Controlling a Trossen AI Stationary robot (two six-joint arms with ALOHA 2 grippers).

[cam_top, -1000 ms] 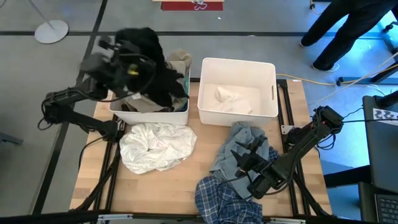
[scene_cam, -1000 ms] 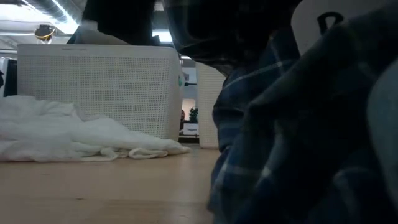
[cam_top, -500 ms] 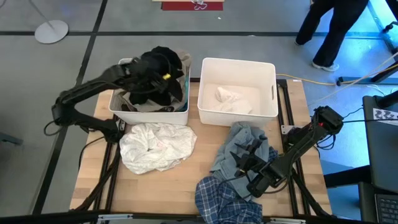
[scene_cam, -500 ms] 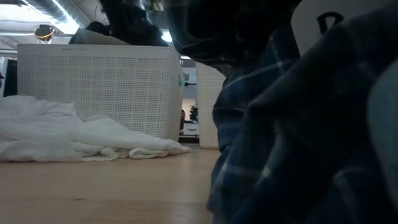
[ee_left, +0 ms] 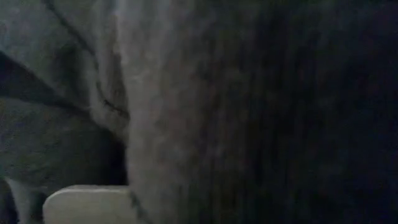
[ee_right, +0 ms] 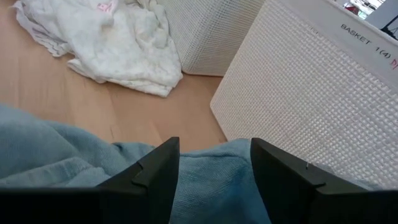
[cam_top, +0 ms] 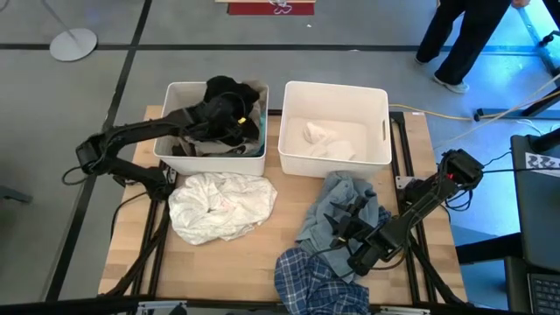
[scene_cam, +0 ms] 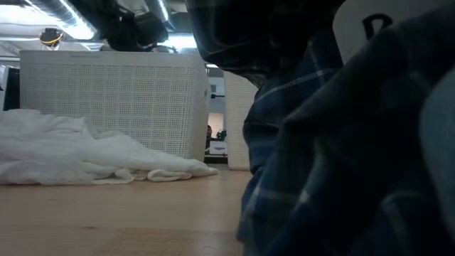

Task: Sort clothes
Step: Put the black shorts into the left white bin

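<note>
1. Left gripper [cam_top: 229,116] sits low in the left bin [cam_top: 171,156], apparently pinched on the black garment [cam_top: 220,91] beneath it.
2. Right gripper [cam_top: 343,226] hovers with jaws parted, holding nothing; the light blue garment [cam_top: 339,194] lies directly below.
3. White garment [cam_top: 220,203] lies on the desk [cam_top: 254,262], nearer the left arm.

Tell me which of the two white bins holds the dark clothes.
The left bin, where the left gripper reaches in; it is piled with dark clothes. The right bin holds only a white garment.
</note>
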